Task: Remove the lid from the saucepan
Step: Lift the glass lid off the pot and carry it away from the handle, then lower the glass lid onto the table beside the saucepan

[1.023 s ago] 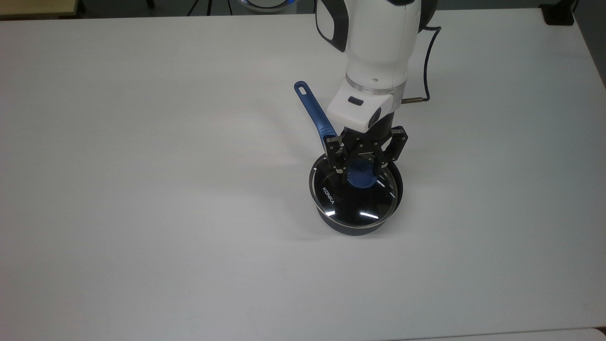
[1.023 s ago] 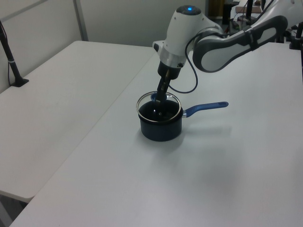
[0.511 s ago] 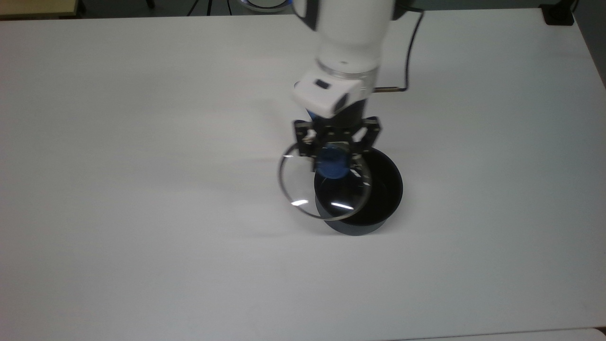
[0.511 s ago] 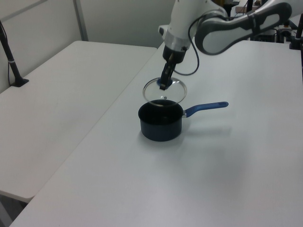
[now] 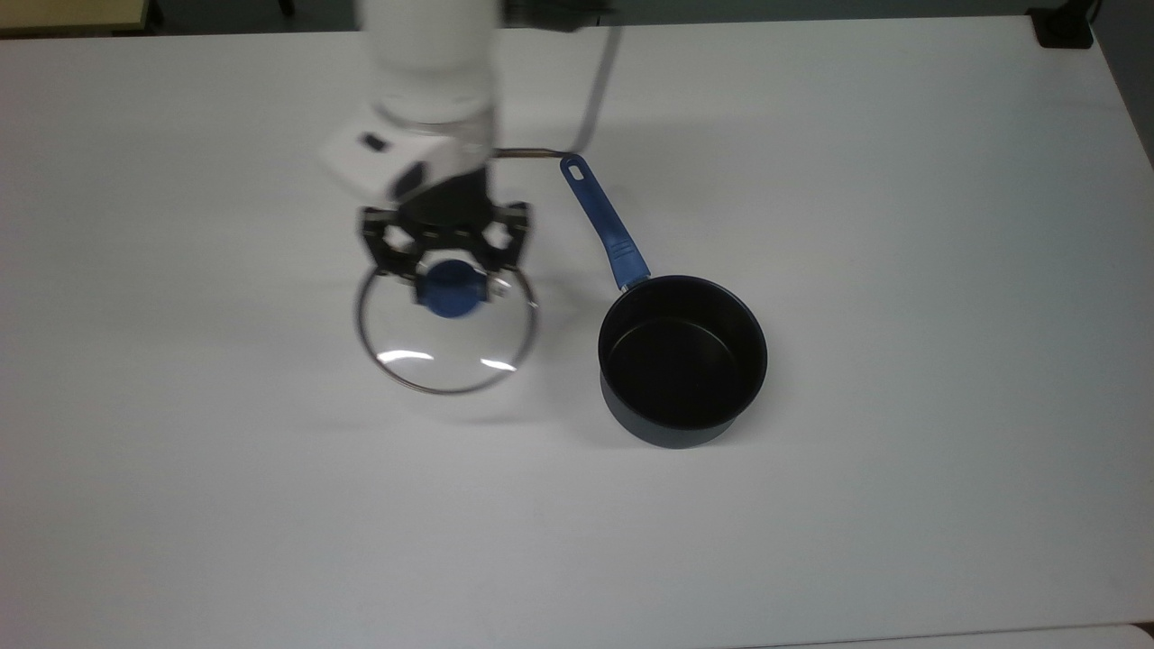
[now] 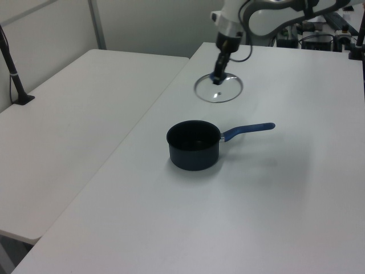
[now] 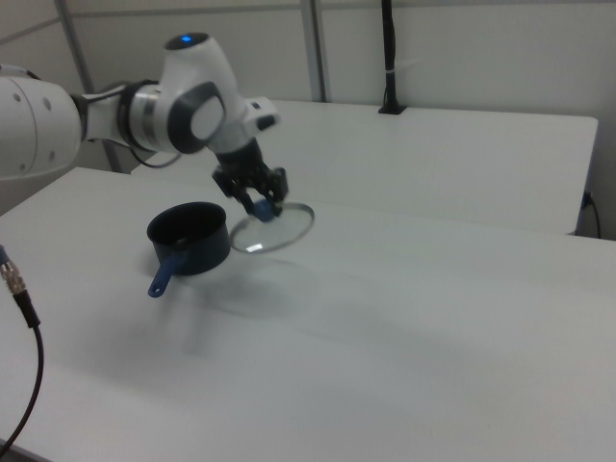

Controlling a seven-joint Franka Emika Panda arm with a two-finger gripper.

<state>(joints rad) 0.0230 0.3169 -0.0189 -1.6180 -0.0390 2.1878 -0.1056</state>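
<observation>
A broad white desk (image 5: 902,225) takes up most of the top view, its surface plain and matte. In the left view a second white desk (image 6: 68,114) stands just beside it on the left view's left, the two edges meeting along a seam. On that second desk a black post (image 6: 11,68) rises from a small black base near the left view's left edge. Pale wall panels with a grey upright (image 6: 97,25) stand behind. In the right view a black pole (image 7: 389,53) stands on the far desk against the wall, and a dark cable with a metal plug (image 7: 17,289) hangs at the right view's left edge.
</observation>
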